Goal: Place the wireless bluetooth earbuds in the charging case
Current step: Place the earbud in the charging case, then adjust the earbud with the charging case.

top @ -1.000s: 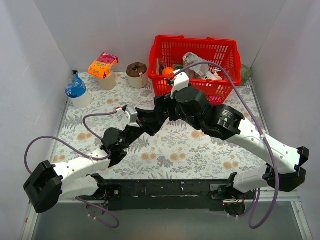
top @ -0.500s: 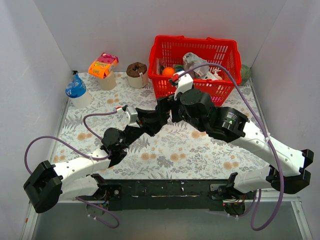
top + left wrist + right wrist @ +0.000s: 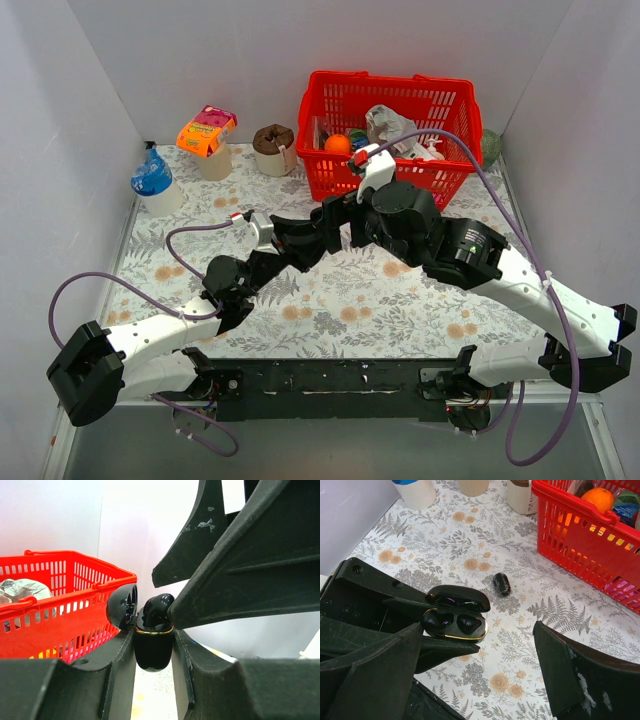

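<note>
My left gripper (image 3: 152, 641) is shut on the black charging case (image 3: 153, 650), held above the table with its lid (image 3: 122, 606) open. One black earbud (image 3: 157, 611) sits in the case's left slot (image 3: 438, 621); the other slot (image 3: 469, 623) looks empty. Another earbud (image 3: 501, 583) lies on the floral cloth beyond the case. My right gripper (image 3: 479, 647) is open and empty, just above the case, with one fingertip (image 3: 200, 605) right beside the seated bud. In the top view the two grippers meet (image 3: 328, 228) and hide the case.
A red basket (image 3: 390, 135) with an orange and wrappers stands at the back right, close behind my right wrist. A blue-lidded cup (image 3: 153, 182), an orange-topped cup (image 3: 207, 135) and a brown-topped cup (image 3: 274, 148) stand at the back left.
My right arm has shifted a little to the right and front, its wrist rising slightly over the case. The left arm and the case have not moved.
</note>
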